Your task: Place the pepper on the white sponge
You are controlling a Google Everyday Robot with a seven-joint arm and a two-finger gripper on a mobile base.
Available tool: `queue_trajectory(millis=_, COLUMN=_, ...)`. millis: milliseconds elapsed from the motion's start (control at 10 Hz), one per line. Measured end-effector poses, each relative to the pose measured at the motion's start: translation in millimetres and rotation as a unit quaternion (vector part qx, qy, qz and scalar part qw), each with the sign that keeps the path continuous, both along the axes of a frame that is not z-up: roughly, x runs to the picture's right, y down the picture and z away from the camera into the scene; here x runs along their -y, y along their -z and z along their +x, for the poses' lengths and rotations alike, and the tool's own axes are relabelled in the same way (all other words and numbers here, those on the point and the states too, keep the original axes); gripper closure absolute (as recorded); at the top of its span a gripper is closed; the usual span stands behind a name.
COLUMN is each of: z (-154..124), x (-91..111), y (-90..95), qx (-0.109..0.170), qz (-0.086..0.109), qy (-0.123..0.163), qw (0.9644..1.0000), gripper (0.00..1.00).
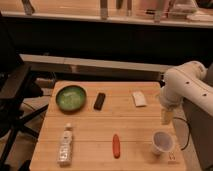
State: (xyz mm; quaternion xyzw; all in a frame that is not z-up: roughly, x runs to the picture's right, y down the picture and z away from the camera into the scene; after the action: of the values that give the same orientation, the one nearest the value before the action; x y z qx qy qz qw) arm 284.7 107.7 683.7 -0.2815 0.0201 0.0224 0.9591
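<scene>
The pepper (116, 145), a slim red-orange chili shape, lies on the wooden table (125, 120) near the front middle. The white sponge (139, 98), a small white block, lies at the back right of the table. My gripper (166, 116) hangs from the white arm (187, 87) at the table's right edge, to the right of the sponge and above the cup. It is well away from the pepper and holds nothing that I can see.
A green bowl (70, 97) sits at the back left. A black rectangular block (100, 101) lies between bowl and sponge. A long pale bottle-like package (64, 145) lies at the front left. A white cup (162, 142) stands at the front right. A black chair stands left of the table.
</scene>
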Motion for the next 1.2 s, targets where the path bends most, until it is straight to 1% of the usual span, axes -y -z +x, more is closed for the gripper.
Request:
queue_trajectory(millis=500, z=0.0, x=-0.3, y=0.0, qx=0.000, qz=0.000, qy=0.000, qw=1.0000, gripper=0.20)
queue_trajectory(millis=600, z=-2.0, x=-2.9, y=0.5, qx=0.000, qz=-0.001, qy=0.007, qw=1.0000, gripper=0.20)
queue_trajectory(millis=800, z=-27.3, x=-10.0, y=-0.1, qx=0.015, qz=-0.006, qy=0.047, qw=0.9988, gripper=0.20)
queue_trajectory(millis=900, z=-35.4, x=-12.0, y=-0.7, qx=0.020, qz=-0.007, qy=0.060, qw=0.9980, gripper=0.20)
queue_trajectory(millis=1100, z=-43.1, x=-16.1, y=-0.5, qx=0.028, qz=-0.009, qy=0.085, qw=0.9960, gripper=0.20)
queue_trajectory(millis=1200, z=-42.8, x=-18.0, y=-0.7, qx=0.026, qz=-0.010, qy=0.089, qw=0.9956, gripper=0.20)
